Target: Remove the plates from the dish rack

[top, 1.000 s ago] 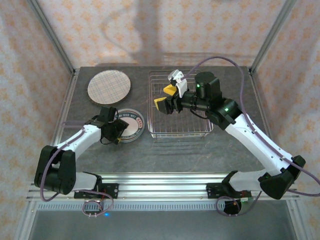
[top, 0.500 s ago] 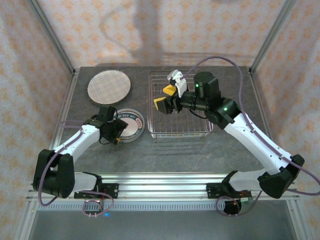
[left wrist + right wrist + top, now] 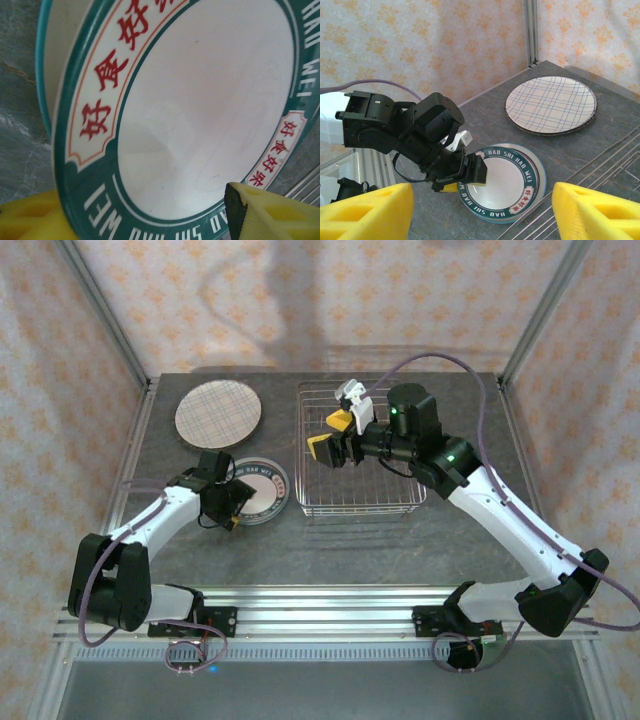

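while open, left hand at plate

The round white plate with a dark green rim bears white capitals on that rim. In the right wrist view they read "HAO SHI HAO WEI" from 11 to 2 o'clock. In the left wrist view of the same plate, "WEI" reads at 7 o'clock and "HAO SHI" continues at 6 o'clock. Red Chinese characters 好食好 fill a white, orange-outlined panel at 10 o'clock. A smaller panel at 4 o'clock reads 好食好味.
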### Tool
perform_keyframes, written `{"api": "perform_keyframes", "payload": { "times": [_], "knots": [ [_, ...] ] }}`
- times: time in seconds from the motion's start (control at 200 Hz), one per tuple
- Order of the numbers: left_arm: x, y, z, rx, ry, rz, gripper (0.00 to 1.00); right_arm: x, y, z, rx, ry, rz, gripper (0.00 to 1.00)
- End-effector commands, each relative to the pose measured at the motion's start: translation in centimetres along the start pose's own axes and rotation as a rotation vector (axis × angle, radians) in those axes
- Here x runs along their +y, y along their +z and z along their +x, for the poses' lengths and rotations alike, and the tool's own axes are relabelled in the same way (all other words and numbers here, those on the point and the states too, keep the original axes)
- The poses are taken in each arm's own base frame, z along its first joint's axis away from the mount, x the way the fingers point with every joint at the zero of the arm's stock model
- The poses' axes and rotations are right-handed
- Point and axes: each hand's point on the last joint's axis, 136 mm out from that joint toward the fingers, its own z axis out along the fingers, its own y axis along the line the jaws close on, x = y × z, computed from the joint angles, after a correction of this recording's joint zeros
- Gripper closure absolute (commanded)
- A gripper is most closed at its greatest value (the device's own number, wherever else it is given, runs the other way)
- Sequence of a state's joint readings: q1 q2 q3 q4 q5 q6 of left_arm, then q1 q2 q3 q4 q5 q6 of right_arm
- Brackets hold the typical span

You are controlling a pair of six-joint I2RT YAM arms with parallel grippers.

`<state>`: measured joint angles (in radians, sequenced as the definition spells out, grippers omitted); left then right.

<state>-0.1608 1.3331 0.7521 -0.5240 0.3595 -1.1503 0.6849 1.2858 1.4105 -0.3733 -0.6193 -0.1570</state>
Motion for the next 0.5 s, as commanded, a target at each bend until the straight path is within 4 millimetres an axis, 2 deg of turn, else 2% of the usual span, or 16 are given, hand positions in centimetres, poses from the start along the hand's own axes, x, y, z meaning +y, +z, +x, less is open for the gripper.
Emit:
{"api": "perform_keyframes", "payload": {
  "times": [0.0,0.33,0.495],
  "knots": [
    [0.4,-0.1,-0.2,-0.002,0.009,-0.027,0.31,0.4,-0.6,-1.2,-0.045,-0.011,0.005,0.27],
    [0.6,0.3,-0.3,-0.005,0.003,-0.031,0.31,0.3,-0.6,-1.1,-0.044,-0.006,0.009,0.27],
    [0.0,-1.3,-0.5,-0.031,0.013,-0.015,0.31,-0.1,-0.8,-1.1,-0.047,0.002,0.040,0.27]
  ]
}}
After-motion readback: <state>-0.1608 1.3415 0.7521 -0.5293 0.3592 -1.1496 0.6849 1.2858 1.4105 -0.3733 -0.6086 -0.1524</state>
